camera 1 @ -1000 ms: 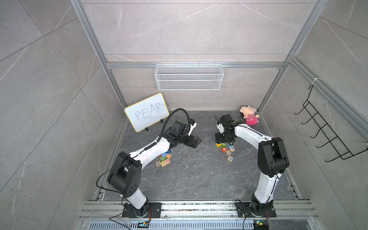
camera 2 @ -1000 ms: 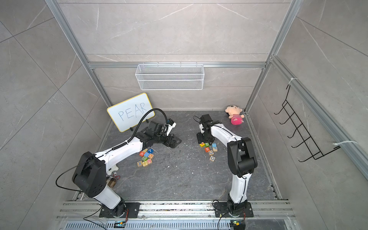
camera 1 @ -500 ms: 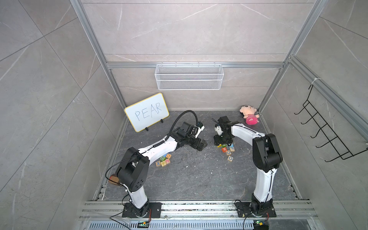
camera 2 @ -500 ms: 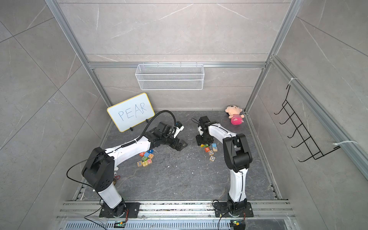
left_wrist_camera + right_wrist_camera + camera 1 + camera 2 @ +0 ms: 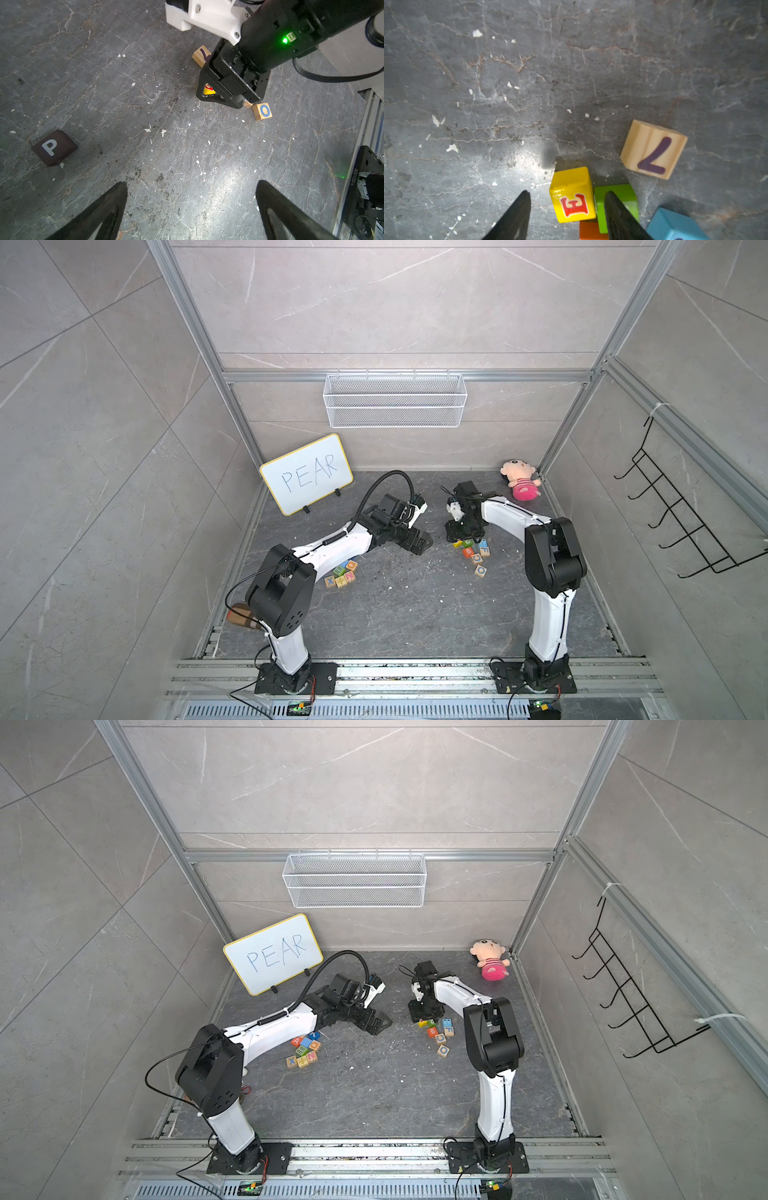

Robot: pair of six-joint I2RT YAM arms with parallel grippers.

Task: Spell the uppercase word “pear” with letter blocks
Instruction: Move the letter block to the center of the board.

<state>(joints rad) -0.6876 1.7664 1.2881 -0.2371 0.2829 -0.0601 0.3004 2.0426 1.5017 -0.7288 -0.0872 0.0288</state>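
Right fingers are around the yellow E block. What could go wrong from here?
One of the right fingers sits at the seam with the green block; closing may drag or jam it.
The yellow E block lies off-centre between them, so it may slide or twist.
The left fingers hover nearby; arms could clash.

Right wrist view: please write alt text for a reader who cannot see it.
A yellow E block sits between the open jaws of the right end effector, on a grey floor. A green block, an orange block and a blue block lie close by; a wooden block stands apart.
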